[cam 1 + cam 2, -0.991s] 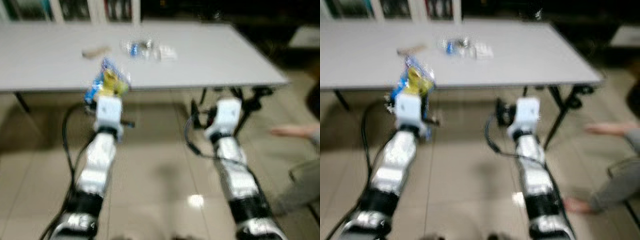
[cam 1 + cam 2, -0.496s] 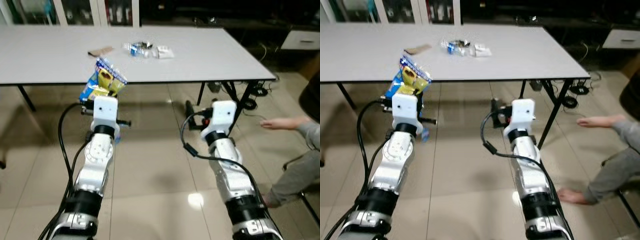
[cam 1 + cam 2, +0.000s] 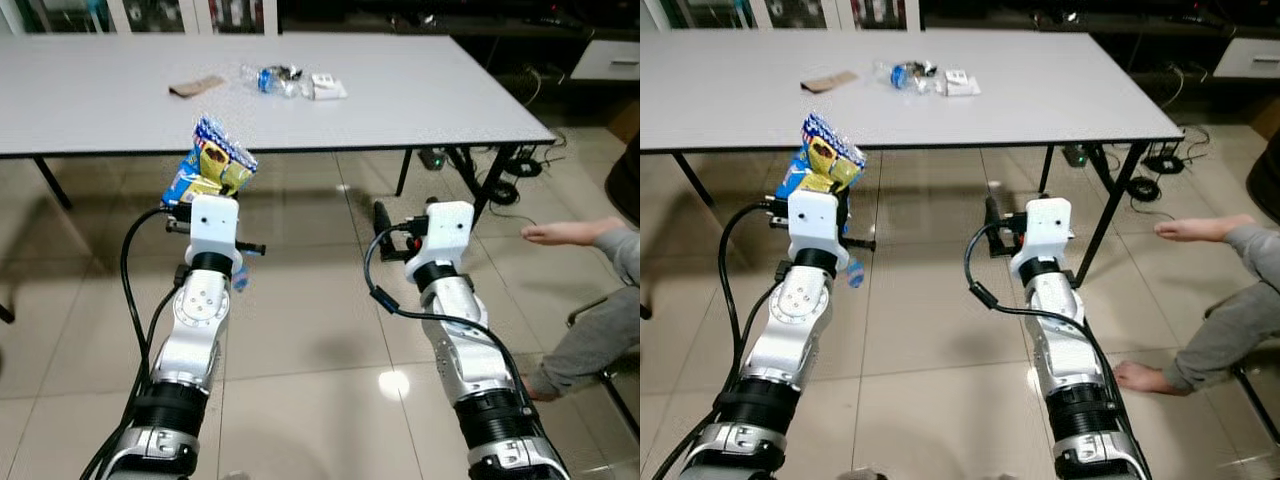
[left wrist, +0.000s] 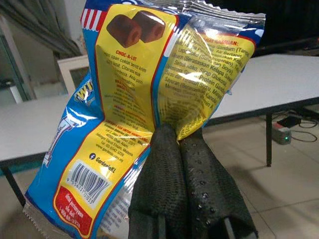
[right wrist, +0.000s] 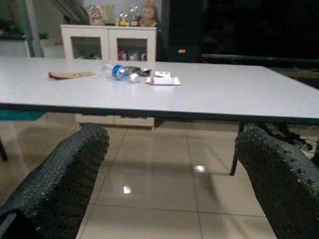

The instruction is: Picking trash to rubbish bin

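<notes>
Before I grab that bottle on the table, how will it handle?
The bottle lies on its side, so a nudge would likely roll it. It looks like clear, crumpled thin plastic, probably light and apt to buckle in a pinch. The right gripper is open and free; the left gripper holds the snack bag.

Grey table ahead; white cabinet behind; seated person's bare feet at right; tiled floor.

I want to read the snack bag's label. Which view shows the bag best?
The left wrist view: the snack bag is close, print legible, pinched in the left hand. Both eye views show it small, above that hand and before the table.
</notes>
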